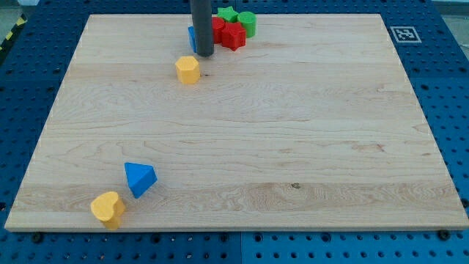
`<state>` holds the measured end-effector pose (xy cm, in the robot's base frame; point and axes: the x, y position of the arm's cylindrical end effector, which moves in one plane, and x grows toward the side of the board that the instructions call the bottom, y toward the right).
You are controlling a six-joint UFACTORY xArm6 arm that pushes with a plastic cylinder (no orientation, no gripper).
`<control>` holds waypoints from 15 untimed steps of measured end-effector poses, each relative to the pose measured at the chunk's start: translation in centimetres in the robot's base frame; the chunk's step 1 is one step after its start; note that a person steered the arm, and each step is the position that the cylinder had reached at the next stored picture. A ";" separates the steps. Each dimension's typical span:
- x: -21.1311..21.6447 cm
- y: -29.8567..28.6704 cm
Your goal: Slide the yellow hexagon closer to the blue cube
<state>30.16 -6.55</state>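
Observation:
The yellow hexagon (187,70) lies on the wooden board (293,132) near the view's top, left of centre. The blue cube (192,37) sits just above it and is mostly hidden behind my dark rod; only its left edge shows. My tip (204,54) rests on the board just above and to the right of the yellow hexagon, with a small gap between them, and right below the blue cube.
A red block (234,35) and another red block (218,28) sit right of the rod, with a green star (228,14) and a green cylinder (247,23) behind them. A blue triangular block (139,178) and a yellow heart (108,208) lie at the bottom left.

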 end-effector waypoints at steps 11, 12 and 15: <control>7.9 2.6; 7.6 2.5; 4.2 2.3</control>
<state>34.37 -4.25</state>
